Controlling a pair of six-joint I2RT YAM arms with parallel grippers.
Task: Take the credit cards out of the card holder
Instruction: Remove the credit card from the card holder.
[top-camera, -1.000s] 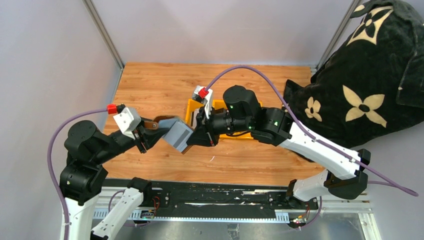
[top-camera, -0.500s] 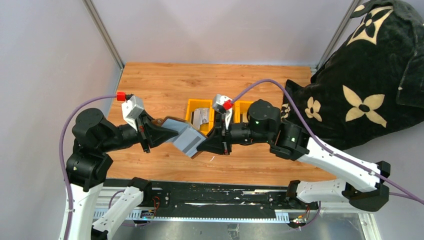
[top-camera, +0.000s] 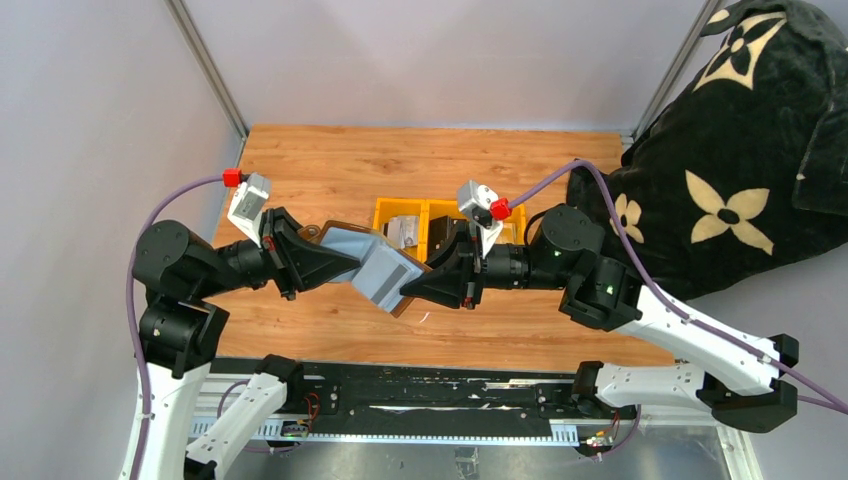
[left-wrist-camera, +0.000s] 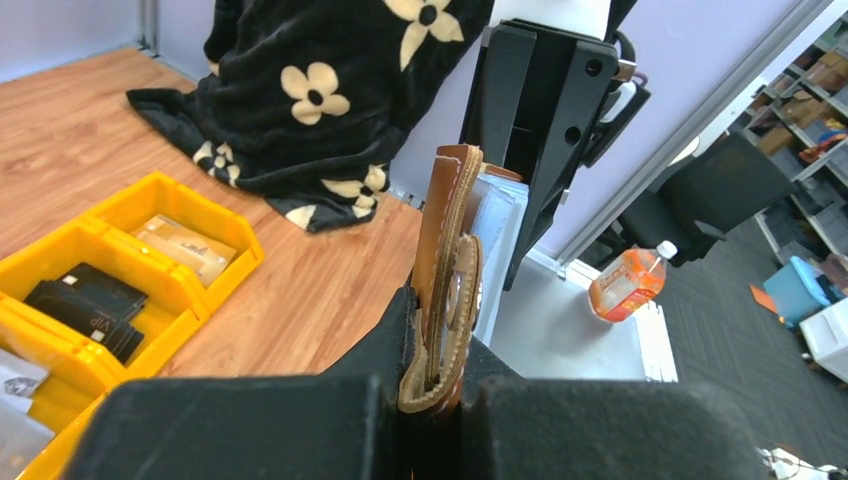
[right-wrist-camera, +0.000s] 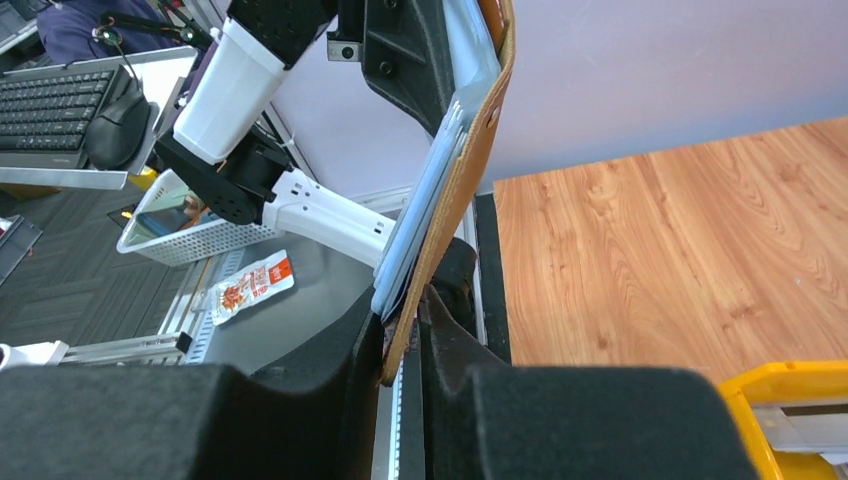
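From above, we see the card holder (top-camera: 372, 268) spread open at mid-frame, off the table (top-camera: 330, 170), between the left gripper (top-camera: 343, 266) and the right gripper (top-camera: 409, 291). In the left wrist view, bottom centre, the left fingers are clamped tight on its brown edge. In the right wrist view, lower centre, narrow jaws stand slightly open around its lower edge.

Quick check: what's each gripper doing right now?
Left gripper: closed on the card holder, clamping its brown edge.
Right gripper: slightly open at the card holder's opposite end.
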